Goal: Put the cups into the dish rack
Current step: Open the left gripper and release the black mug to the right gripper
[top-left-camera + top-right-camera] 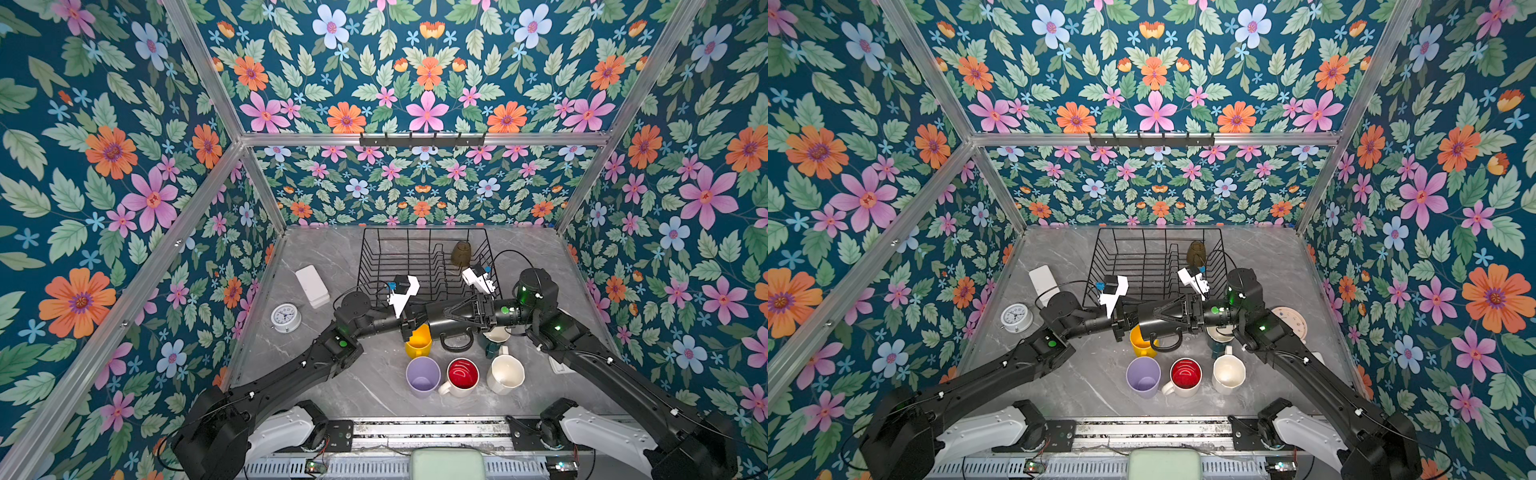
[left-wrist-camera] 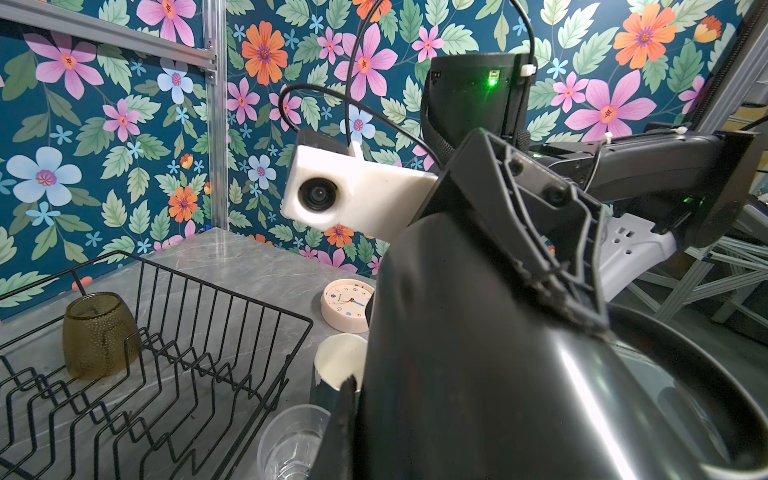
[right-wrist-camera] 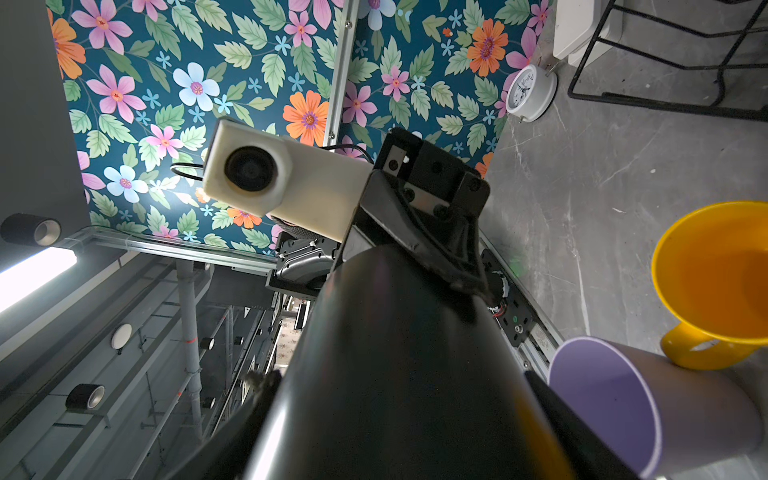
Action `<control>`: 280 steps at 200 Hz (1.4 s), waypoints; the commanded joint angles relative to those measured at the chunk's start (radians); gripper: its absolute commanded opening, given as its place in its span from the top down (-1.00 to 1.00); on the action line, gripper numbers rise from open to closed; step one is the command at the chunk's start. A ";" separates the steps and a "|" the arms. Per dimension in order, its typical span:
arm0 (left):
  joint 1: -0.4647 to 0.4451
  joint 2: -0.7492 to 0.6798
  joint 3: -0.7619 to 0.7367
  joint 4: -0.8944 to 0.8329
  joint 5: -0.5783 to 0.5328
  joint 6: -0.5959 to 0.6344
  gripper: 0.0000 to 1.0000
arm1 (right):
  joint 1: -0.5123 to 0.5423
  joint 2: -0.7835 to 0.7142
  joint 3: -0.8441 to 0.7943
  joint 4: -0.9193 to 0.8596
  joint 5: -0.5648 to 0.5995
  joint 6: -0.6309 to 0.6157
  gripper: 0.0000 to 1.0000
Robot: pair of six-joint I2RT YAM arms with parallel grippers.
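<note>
Closest to your left wrist camera, the black mug (image 2: 478, 353) fills the frame, lying on its side. Your left gripper (image 2: 351, 403) is pinched together on the mug's wall, with one finger showing outside and the other hidden. Behind it you see the dish rack (image 2: 249, 296) with one amber tumbler (image 2: 99, 336) standing mouth down inside. Beside the rack on the worktop (image 2: 249, 257) are one clear glass (image 2: 291, 444), cut off by the frame edge, one dark green mug (image 2: 324, 386) and one pink clock (image 2: 347, 305).

From your right wrist, the mug's long axis runs away toward the left gripper at its far end. Your right gripper (image 3: 399, 386) has its jaws spread on either side of the mug, and you cannot tell whether they press on it. One yellow mug (image 3: 715, 282) and one lilac tumbler (image 3: 615, 399) are cut off at the edge.

In both top views the mug hangs level just in front of the rack, axis left to right, handle down, and its mouth is hard to make out. Below, one white red-inside mug (image 1: 462, 376) and one cream mug (image 1: 505, 374) stand mouth up. The clear glass is hidden, so you count seven cups here. One white alarm clock (image 1: 286, 318) and one white box (image 1: 312, 286) lie left of the rack.
</note>
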 commanded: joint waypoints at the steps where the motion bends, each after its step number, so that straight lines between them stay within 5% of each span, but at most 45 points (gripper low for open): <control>1: -0.003 0.002 0.015 0.132 -0.051 -0.027 1.00 | 0.006 0.006 -0.006 -0.029 0.031 0.004 0.06; 15: -0.003 0.002 0.015 0.131 -0.055 -0.026 1.00 | 0.006 0.007 -0.005 -0.031 0.032 0.005 0.30; 37: -0.003 0.000 0.014 0.131 -0.066 -0.025 1.00 | 0.007 0.007 0.000 -0.037 0.042 0.008 1.00; 99: -0.003 -0.005 0.028 0.098 -0.096 -0.019 1.00 | 0.006 0.008 0.034 -0.048 0.075 0.014 1.00; 131: -0.003 -0.016 0.025 0.092 -0.115 -0.011 0.83 | 0.007 0.007 0.053 -0.061 0.091 0.000 1.00; 235: -0.003 -0.047 0.030 0.030 -0.157 0.018 -0.21 | 0.006 -0.022 0.115 -0.115 0.131 -0.023 1.00; 280: -0.003 -0.090 0.012 -0.037 -0.274 0.046 -0.63 | -0.040 -0.058 0.155 -0.231 0.142 -0.076 1.00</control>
